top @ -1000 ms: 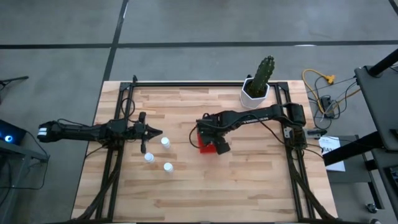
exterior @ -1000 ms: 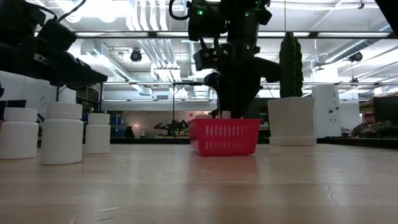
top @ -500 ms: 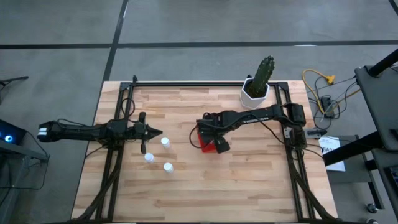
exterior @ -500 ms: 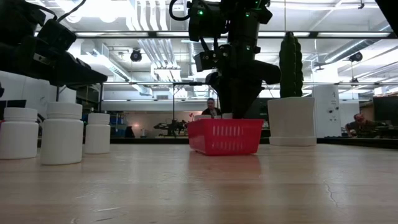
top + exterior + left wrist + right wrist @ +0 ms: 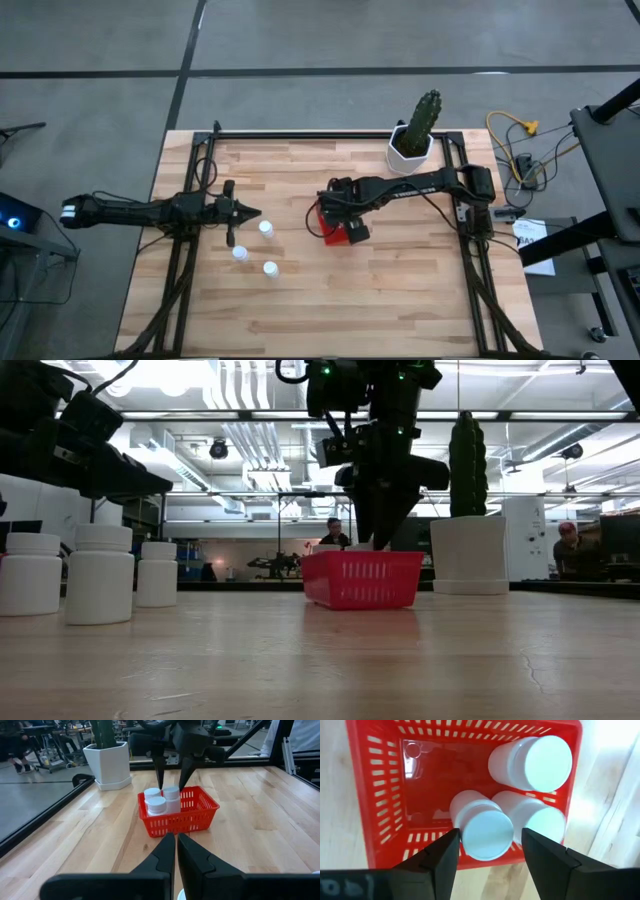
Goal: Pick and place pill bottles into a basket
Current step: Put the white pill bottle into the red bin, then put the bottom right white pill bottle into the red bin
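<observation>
Three small white plastic pill bottles (image 5: 532, 762) with white caps sit in the little bright red slotted plastic basket (image 5: 377, 815) mid-worktop, and three more (image 5: 266, 229) stand loose on the pale wooden worktop (image 5: 400, 290) near the left tool (image 5: 243, 212). The right tool (image 5: 487, 845) hangs right over the basket with its fingers spread and nothing in them, so I'd say it just dropped one off. Next it needs to lift clear and head for the loose bottles. The left tool is pinched closed, empty, waiting. Compared to a second ago the right tool sits slightly higher and wider, and the basket has settled.
</observation>
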### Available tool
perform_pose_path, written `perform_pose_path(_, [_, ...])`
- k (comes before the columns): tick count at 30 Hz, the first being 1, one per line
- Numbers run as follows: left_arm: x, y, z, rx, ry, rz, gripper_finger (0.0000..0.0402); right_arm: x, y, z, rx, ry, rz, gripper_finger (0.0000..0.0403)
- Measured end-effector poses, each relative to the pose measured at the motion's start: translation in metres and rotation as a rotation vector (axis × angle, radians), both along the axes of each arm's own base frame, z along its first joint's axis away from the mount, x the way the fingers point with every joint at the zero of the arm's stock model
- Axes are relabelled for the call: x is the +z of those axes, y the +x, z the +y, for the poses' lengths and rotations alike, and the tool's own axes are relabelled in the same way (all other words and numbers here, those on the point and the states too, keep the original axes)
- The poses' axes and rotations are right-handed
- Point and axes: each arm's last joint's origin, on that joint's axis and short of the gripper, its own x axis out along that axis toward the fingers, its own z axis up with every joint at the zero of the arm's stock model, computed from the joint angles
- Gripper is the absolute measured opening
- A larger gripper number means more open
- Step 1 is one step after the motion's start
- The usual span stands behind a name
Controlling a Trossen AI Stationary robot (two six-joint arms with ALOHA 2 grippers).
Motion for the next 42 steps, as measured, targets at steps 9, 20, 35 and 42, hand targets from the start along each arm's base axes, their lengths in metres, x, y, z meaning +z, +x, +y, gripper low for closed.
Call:
perform_pose_path(9, [0.000,0.000,0.000,0.000,0.000,0.000,0.0002,0.005,0.000,0.000,-0.026,0.005,-0.012,0.0203])
perform_pose_path(20, [0.000,0.000,0.000,0.000,0.000,0.003,0.0002,0.005,0.000,0.000,-0.024,-0.005,-0.013,0.0203])
perform_pose_path(35, [0.000,0.000,0.000,0.000,0.000,0.002,0.0002,0.048,-0.006,0.001,-0.033,0.033,-0.228,0.0203])
perform_pose_path(42, [0.003,0.000,0.001,0.048,0.010,-0.006,0.0002,0.068,0.008,0.006,0.080,0.179,-0.493,0.0203])
